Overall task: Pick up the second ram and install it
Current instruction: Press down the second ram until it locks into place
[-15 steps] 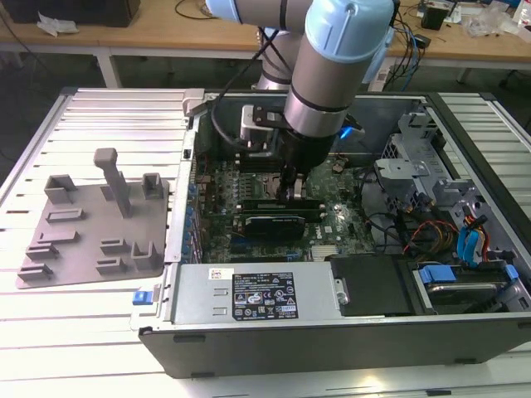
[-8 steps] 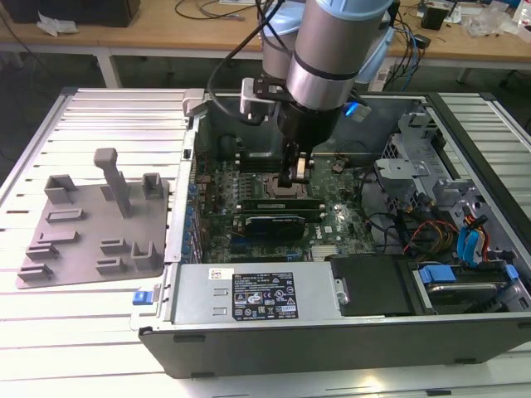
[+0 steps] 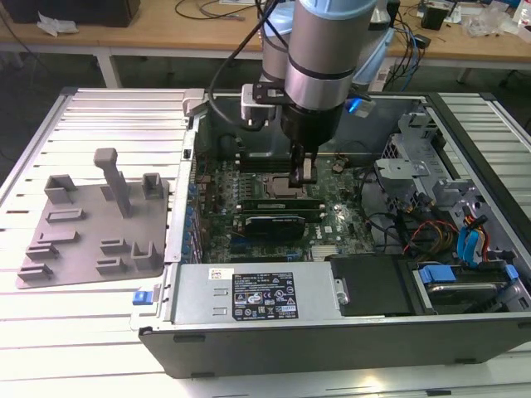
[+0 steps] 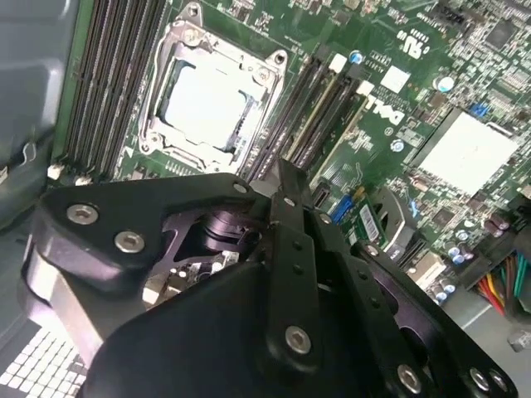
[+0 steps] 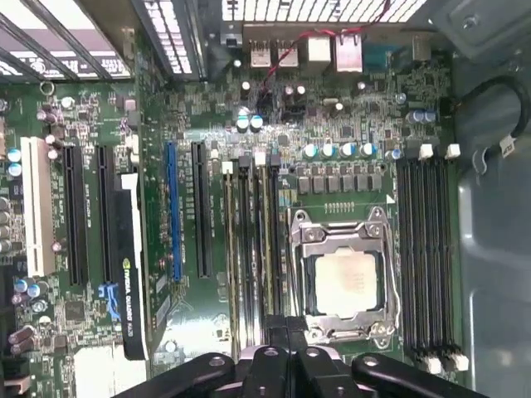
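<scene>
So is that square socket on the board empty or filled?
Filled. In both wrist views a silver chip lies flat inside the socket's metal frame.

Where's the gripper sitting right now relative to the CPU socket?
In the exterior view the gripper is down inside the open computer case, over the motherboard's RAM slots directly beside the CPU socket.

Exterior high; wrists close (shared motherboard)
</scene>
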